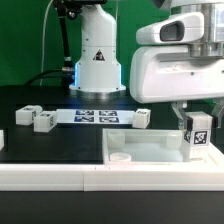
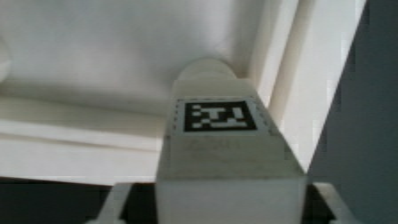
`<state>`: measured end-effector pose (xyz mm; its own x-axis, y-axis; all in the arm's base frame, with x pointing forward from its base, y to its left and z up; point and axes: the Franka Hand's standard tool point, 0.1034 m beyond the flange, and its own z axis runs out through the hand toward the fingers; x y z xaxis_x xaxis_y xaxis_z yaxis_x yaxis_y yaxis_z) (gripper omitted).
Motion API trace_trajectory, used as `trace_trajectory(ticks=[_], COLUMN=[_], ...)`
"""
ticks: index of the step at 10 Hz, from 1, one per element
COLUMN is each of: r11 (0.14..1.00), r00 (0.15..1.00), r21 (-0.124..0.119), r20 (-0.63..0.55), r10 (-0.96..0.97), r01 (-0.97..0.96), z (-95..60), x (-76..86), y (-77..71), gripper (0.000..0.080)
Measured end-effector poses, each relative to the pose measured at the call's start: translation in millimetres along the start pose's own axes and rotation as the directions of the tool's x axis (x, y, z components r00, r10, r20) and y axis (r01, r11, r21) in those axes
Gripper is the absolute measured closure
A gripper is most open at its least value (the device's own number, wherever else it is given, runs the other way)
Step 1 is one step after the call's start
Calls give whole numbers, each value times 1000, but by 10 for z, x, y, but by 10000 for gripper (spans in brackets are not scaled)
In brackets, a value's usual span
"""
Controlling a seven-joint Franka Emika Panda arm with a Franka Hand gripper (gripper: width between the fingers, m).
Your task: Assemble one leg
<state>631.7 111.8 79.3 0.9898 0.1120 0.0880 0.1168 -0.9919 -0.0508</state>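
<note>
My gripper [image 1: 196,118] is shut on a white leg [image 1: 198,138] with a black-and-white tag on its face. It holds the leg upright at the exterior view's right, over the near right corner of the large white tabletop [image 1: 140,150] with its raised rim. In the wrist view the leg [image 2: 222,165] fills the space between my fingers [image 2: 121,208], its tip pointing at the tabletop's inner corner [image 2: 107,110]. Three more legs lie on the black table: two [image 1: 22,114] [image 1: 44,121] at the left and one [image 1: 143,118] behind the tabletop.
The marker board [image 1: 97,116] lies flat behind the tabletop. The robot's white base [image 1: 97,60] stands behind it. A round white spot [image 1: 120,157] shows on the tabletop near its left corner.
</note>
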Motion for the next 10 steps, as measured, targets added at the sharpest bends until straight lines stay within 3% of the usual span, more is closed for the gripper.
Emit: trace_trajectory(ticks=[2, 6, 8, 10], r11=[1000, 917, 796, 642], r00=[1000, 918, 796, 642], r21=[1, 19, 34, 30], r20=[0, 7, -6, -8], r10=[20, 398, 605, 767], r01=[-20, -398, -605, -767], z=[1, 9, 21, 23], x=[0, -9, -15, -28], y=[-2, -19, 17, 32], gripper=[508, 508, 508, 507])
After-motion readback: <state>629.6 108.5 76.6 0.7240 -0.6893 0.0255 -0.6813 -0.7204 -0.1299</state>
